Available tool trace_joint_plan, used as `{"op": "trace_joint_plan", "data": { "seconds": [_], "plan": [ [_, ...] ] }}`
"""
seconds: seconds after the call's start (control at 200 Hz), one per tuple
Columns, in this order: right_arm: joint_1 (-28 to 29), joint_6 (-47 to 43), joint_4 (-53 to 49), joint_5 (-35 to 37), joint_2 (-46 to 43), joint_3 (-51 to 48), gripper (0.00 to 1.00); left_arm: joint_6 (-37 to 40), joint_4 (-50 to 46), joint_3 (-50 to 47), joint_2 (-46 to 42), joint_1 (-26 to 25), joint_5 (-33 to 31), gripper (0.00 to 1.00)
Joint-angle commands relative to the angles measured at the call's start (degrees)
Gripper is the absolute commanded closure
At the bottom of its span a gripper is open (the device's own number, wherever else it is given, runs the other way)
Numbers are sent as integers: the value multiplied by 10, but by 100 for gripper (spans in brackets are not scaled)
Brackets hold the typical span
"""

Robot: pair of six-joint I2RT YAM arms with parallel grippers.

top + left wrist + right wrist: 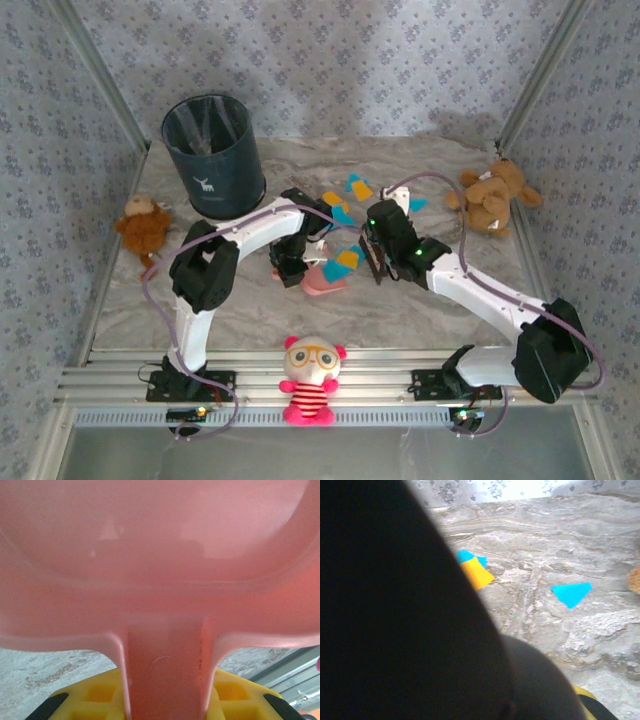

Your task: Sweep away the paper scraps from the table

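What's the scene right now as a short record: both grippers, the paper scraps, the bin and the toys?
Left gripper: shut on the pink dustpan handle, mid-table
Right gripper: near the scraps, dark object before its camera, grip unclear
Paper scraps: orange and blue, loose on the table, some beside the dustpan
Bin: upright, far left
Brown plush toys: one at each side
Pink doll: on the near rail

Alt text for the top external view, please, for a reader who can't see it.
Over the table, the left gripper holds a pink dustpan, with the right gripper close beside it among orange and blue paper scraps. A dark bin stands at the back left, with plush toys at the left edge, back right and front rail.
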Motion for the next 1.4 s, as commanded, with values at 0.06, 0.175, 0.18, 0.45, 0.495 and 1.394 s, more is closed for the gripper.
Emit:
{"op": "trace_joint_plan", "data": {
  "seconds": [0.06,0.175,0.18,0.45,0.495,1.394],
  "plan": [
    [8,43,17,-48,14,13,100,7,-6,10,18,-4,8,100],
    [7,55,28,-66,18,13,100,7,0,9,23,-4,12,100],
    [8,56,28,-67,18,12,100,7,0,9,23,-4,12,100],
    [0,87,52,-121,12,2,100,9,28,-2,20,-3,25,100],
    [-4,87,59,-133,6,-4,100,10,31,-6,18,-3,27,100],
    [-9,8,-1,-80,9,34,100,8,56,-47,-3,7,40,100]
  ]
}}
